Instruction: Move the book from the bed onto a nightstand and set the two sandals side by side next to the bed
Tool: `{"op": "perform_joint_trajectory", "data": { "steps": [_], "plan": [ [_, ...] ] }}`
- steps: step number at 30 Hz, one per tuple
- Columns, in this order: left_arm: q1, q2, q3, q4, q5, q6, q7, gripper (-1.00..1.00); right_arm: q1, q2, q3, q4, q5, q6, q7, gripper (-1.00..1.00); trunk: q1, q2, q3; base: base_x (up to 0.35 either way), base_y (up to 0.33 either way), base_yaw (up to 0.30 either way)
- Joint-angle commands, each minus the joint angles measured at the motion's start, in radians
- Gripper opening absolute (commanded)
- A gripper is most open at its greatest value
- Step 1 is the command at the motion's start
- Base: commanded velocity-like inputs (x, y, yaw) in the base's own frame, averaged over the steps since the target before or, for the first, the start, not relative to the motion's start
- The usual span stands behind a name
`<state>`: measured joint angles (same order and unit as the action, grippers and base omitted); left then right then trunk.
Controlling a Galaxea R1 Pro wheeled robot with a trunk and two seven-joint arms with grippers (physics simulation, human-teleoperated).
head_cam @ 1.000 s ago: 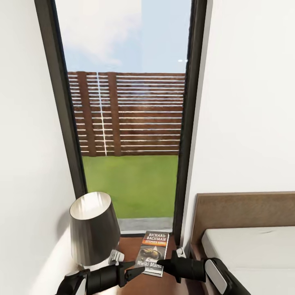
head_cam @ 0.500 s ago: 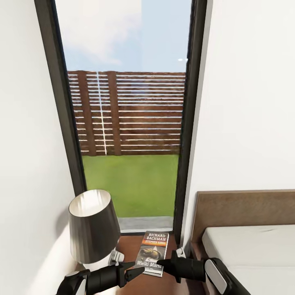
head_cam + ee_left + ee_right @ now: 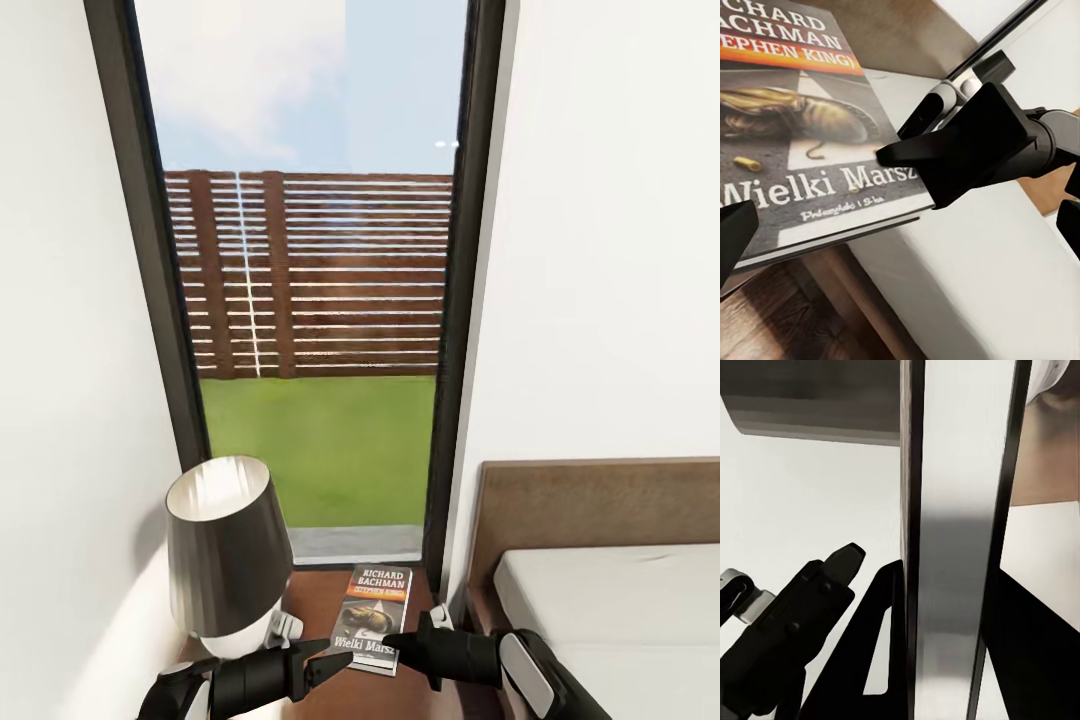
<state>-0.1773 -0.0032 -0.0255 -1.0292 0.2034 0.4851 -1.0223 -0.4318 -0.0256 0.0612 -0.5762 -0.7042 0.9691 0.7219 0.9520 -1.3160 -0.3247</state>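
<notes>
Held above nightstand (image 3: 320, 600), book (image 3: 375, 616); wrist close-up reads "Wielki Marsz".

A dark-shaded lamp (image 3: 222, 545) stands at the left by the white wall (image 3: 70, 400). Behind it, a tall black-framed window (image 3: 315, 300) shows green lawn (image 3: 320, 450) and slatted wooden fence (image 3: 310, 275).

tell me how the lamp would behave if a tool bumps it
The lamp probably tips easily: its wide dark shade sits over a much smaller pale base. It stands close beside the book held above the nightstand, so it could land there.
</notes>
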Motion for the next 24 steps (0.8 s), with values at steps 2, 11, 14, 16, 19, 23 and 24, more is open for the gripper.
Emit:
{"op": "perform_joint_trajectory", "data": {
  "steps": [2,11,14,16,19,23,24],
  "plan": [
    [-0.001,0.0,-0.001,0.0,0.007,0.009,0.0,1.0,-0.001,-0.001,0.003,0.0,-0.001,0.002,0.007,-1.0,0.008,-0.015,-0.008,0.0,0.0,0.0],
    [-0.001,0.0,-0.001,0.0,0.007,0.01,0.0,1.0,-0.001,-0.001,0.003,0.0,-0.001,0.002,0.007,-1.0,0.042,-0.078,-0.036,0.0,0.0,0.0],
    [-0.001,0.001,-0.001,0.0,0.007,0.01,-0.001,1.0,-0.001,-0.001,0.003,0.0,-0.001,0.002,0.007,-1.0,0.054,-0.099,-0.045,0.0,0.0,0.0],
    [-0.001,0.001,-0.001,0.0,0.007,0.01,-0.001,1.0,-0.001,-0.001,0.003,0.0,-0.001,0.002,0.007,-1.0,0.061,-0.113,-0.051,0.0,0.0,0.0],
    [-0.001,0.001,-0.001,0.0,0.007,0.01,-0.001,1.0,-0.001,-0.001,0.003,0.0,0.0,0.002,0.007,-1.0,0.073,-0.134,-0.061,0.0,0.0,0.0],
    [-0.001,0.002,-0.001,0.0,0.007,0.01,-0.001,1.0,-0.001,-0.001,0.003,0.0,0.0,0.002,0.007,-1.0,0.088,-0.162,-0.073,0.0,0.0,0.0],
    [-0.001,0.002,-0.001,0.0,0.007,0.01,-0.001,1.0,-0.001,-0.001,0.003,0.0,0.0,0.002,0.007,-1.0,0.092,-0.169,-0.077,0.0,0.0,0.0]
  ]
}}
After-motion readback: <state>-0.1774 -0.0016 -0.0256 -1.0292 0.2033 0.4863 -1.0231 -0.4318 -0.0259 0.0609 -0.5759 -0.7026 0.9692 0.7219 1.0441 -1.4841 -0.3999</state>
